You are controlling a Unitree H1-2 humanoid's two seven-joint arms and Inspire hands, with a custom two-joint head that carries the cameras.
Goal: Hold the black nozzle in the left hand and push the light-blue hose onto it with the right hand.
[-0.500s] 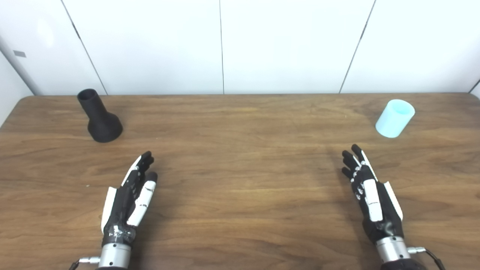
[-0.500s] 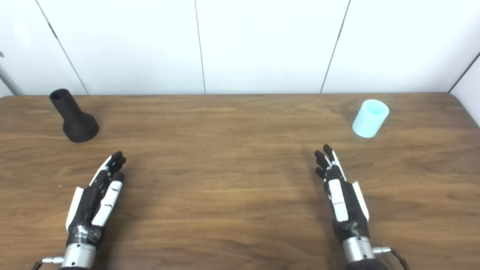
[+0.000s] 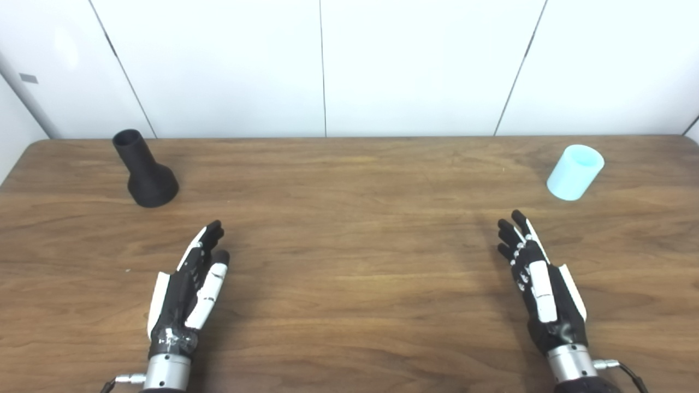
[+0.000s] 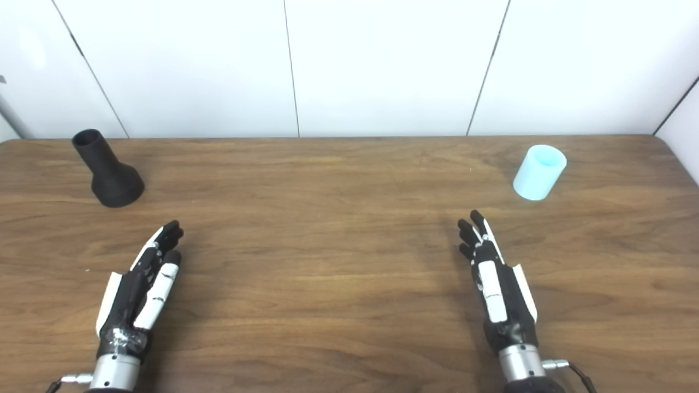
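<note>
The black nozzle stands upright on its wide base at the far left of the wooden table, narrow open end up. The light-blue hose piece, a short cylinder, stands at the far right. My left hand hovers low near the front left, fingers straight and apart, holding nothing, well short of the nozzle. Near the front right my right hand is likewise open and empty, below and left of the hose.
White wall panels rise directly behind the table's far edge. The table's rounded corners show at the far left and far right.
</note>
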